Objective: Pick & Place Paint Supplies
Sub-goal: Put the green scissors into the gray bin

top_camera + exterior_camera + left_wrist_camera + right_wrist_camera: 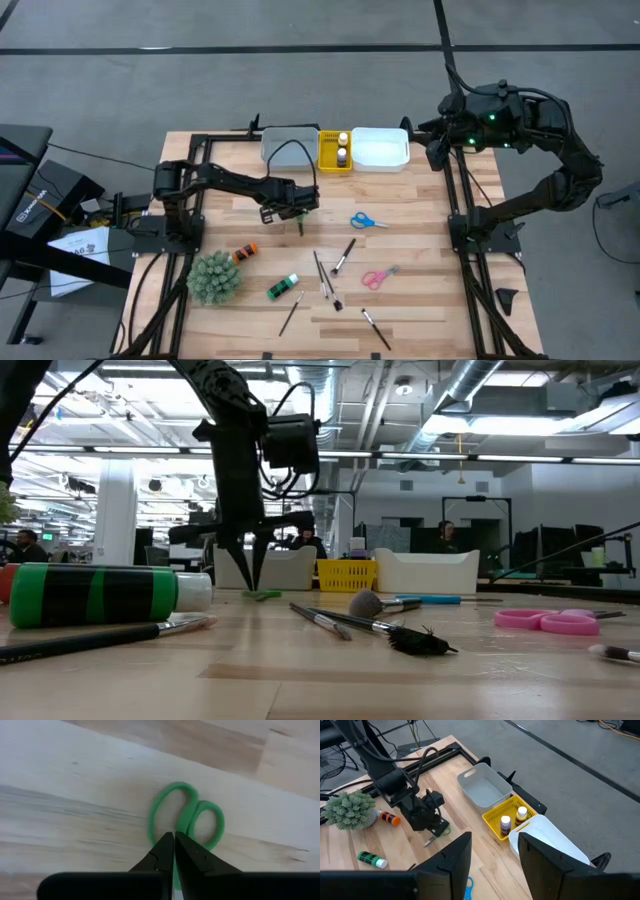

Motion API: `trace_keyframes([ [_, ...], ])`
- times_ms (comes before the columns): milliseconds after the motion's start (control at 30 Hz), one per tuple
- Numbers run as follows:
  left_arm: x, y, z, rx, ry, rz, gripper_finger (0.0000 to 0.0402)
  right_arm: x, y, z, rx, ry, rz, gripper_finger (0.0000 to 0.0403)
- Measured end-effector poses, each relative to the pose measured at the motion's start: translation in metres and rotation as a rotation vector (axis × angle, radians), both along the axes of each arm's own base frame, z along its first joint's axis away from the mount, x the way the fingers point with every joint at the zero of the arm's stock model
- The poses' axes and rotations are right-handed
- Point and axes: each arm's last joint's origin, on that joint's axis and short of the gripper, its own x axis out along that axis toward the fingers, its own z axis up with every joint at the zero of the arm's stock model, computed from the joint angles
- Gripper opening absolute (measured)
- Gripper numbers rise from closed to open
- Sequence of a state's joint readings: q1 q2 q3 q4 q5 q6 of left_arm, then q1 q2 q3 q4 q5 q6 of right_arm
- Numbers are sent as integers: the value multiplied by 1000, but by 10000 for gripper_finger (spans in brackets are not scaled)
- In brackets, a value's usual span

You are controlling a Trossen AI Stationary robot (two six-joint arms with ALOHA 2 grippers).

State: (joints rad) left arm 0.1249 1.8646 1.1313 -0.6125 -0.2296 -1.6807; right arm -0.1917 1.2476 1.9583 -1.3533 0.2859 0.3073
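Green-handled scissors lie flat on the wooden table, left of its middle. My left gripper stands over them, pointing steeply down, shut on nothing, its tips just over them near the two handle loops. In the low view its fingertips reach down to the table beside the green handles. My right gripper hangs open and holds nothing, high above the far right corner near the white tray. My left gripper has its two fingers shut, empty, over the scissors at the narrow neck where the two handle loops join. The fingers come from above, pointing steeply down. The scissors lie flat on the table, loops pointing away from the fingers; the blades are hidden under the gripper.
Blue scissors, pink scissors, a green bottle, an orange bottle and several brushes lie about the table's middle and near side. A spiky plant ball sits near left. Grey and yellow trays line the far edge.
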Motion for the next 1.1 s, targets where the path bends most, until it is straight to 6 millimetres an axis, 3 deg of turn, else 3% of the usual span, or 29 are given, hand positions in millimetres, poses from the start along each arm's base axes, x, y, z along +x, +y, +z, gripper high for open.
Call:
trace_keyframes([
  [200,0,-2,10,5,-42,-3,22,0,0,0,0,1,0,158],
  [633,-3,-12,9,-6,-23,77,61,0,0,0,0,3,1,158],
  [1100,-4,-9,4,4,-4,139,61,-2,1,-3,20,35,24,158],
])
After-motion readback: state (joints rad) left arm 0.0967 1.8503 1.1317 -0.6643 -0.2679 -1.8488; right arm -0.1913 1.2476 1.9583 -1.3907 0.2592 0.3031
